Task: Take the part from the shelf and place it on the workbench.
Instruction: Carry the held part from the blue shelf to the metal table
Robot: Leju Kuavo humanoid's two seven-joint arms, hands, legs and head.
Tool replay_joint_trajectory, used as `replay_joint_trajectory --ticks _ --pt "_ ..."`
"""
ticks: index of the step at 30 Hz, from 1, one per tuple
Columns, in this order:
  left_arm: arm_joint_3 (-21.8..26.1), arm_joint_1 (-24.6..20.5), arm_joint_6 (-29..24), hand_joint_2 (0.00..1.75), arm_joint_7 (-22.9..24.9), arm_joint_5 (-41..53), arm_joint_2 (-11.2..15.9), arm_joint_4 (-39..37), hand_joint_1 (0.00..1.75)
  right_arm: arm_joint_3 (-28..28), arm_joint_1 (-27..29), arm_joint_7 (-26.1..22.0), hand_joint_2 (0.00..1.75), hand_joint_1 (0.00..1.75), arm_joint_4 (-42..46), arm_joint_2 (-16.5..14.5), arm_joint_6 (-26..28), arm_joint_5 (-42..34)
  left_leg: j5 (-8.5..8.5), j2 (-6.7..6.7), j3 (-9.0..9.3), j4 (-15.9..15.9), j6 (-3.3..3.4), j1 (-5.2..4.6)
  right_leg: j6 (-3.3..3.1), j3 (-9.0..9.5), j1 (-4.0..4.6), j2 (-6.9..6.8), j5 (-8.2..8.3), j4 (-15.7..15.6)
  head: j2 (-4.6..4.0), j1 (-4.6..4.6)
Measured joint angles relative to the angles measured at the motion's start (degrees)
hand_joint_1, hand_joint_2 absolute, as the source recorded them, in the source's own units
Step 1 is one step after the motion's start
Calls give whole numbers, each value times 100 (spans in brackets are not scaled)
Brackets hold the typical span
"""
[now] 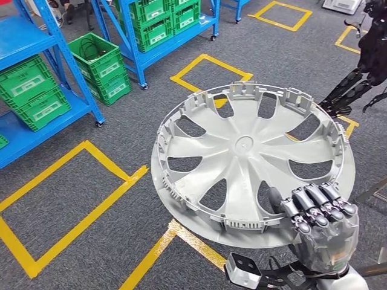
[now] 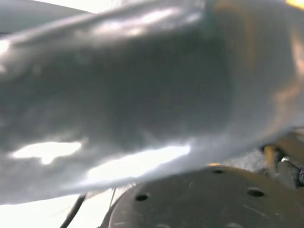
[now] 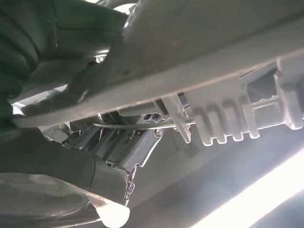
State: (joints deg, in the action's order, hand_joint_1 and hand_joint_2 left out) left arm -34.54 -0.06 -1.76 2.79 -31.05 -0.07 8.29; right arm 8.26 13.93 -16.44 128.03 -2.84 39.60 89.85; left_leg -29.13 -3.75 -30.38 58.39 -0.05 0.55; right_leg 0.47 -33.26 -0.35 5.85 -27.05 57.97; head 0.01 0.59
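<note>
My right hand (image 1: pixel 321 226) grips the silver wheel cover (image 1: pixel 246 157) at its near rim, fingers (image 1: pixel 315 205) curled over; left hand's state indeterminate. No legible markings.

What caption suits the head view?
Right hand grips a silver wheel cover by its rim above yellow floor tape.

Green crates (image 1: pixel 32 90) are sitting on blue racks (image 1: pixel 68 60); one crate (image 1: pixel 98 57) is holding black cables. Yellow floor tape (image 1: pixel 68 193) is marking squares on grey carpet (image 1: pixel 114 133).
</note>
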Motion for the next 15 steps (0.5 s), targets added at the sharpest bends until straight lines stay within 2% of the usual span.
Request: replay_joint_trajectory --ticks 2,3,4,6,7,8,9,10,11,13,14,15 --pt "-87 -9 -173 0 -578 192 -7 8 0 -19 68 -52 175 175 36 0 1 -1 21 100 -4 -36 43 -2 76 -70 -22 83 23 5 0 -2" --pt "-133 -15 -278 0 -961 280 -9 15 0 -42 116 -92 175 175 70 -1 2 -1 39 160 -4 -57 78 5 105 -115 -21 28 -10 50 -1 10" --pt "-181 -18 -379 0 -1385 349 -12 21 0 -72 159 -136 175 175 112 -1 2 -2 57 225 -4 -80 113 14 131 -197 -16 -87 -100 182 -1 32" --pt "-248 -27 -517 0 -2126 410 -19 28 0 -147 236 -209 175 175 206 -9 2 -4 67 364 -7 -99 156 8 176 -498 -12 -396 -444 803 -1 78" --pt "-270 -29 -551 0 -2386 427 -28 30 0 -186 276 -233 175 175 250 -15 2 -4 64 442 -9 -98 165 0 198 -677 -20 -482 -620 1194 -1 91" --pt "-291 -30 -569 0 -2573 442 -41 30 0 -224 322 -249 175 175 291 -22 2 -4 59 525 -9 -97 169 -8 215 -813 -27 -525 -727 1497 -1 92" --pt "-305 -36 -575 0 -2701 457 -53 31 0 -262 369 -261 175 175 327 -27 2 -4 55 605 -9 -96 168 -11 226 -854 -31 -547 -728 1608 -1 93" --pt "-318 -46 -568 0 -2789 469 -66 31 0 -301 410 -275 175 175 360 -32 2 -4 50 681 -5 -95 163 -12 229 -775 -33 -572 -623 1485 -1 94" --pt "-331 -62 -553 0 -2849 472 -80 32 0 -337 444 -290 175 175 393 -37 2 -4 42 751 3 -95 151 -12 224 -581 -33 -628 -445 1148 -1 94" --pt "-353 -101 -513 0 -2915 472 -102 34 0 -404 491 -321 175 175 468 -50 2 -4 15 864 26 -86 107 -35 189 -124 -10 -892 -179 348 -1 96" --pt "-366 -118 -497 0 -2930 471 -108 34 0 -434 511 -333 175 175 508 -62 2 -4 2 907 37 -80 81 -52 157 20 7 -987 -127 105 -1 93" --pt "-381 -134 -483 0 -2941 471 -110 34 0 -466 534 -345 175 175 546 -73 2 -4 -7 954 46 -73 56 -70 124 76 24 -1038 -131 6 -1 88"
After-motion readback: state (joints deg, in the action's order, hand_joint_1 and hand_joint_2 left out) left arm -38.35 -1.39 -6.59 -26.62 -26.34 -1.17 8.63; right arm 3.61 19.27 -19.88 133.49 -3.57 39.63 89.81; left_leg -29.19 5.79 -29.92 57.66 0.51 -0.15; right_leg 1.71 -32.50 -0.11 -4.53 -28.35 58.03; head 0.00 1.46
